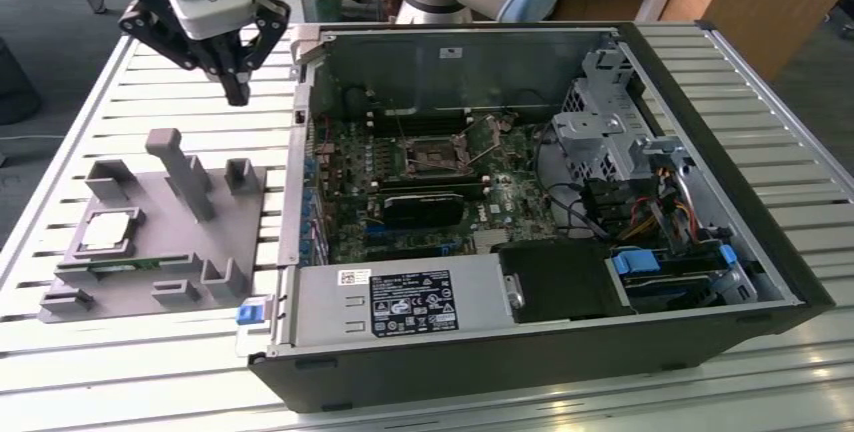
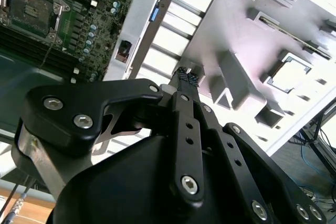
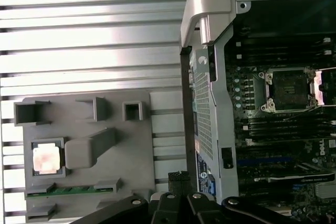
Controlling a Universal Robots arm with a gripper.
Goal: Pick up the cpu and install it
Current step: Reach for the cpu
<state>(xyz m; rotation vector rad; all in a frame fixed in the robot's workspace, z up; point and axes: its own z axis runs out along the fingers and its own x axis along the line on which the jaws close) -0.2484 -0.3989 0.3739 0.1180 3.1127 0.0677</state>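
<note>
Silver-topped cpu (image 1: 110, 232) flat, face up, square in grey holder (image 1: 254, 232) | gripper (image 1: 238, 92) closed, empty, well apart

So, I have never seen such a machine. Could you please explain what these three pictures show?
The black claw is the gripper of a robot arm. One picture comes from a camera off the arm; the other two come from cameras on its wrist. On the slatted table stand an open computer case and a grey holder. The cpu, a small silver square, lies in the holder beside a green memory stick. The gripper is shut, holds nothing and hangs above the table near the holder.
</note>
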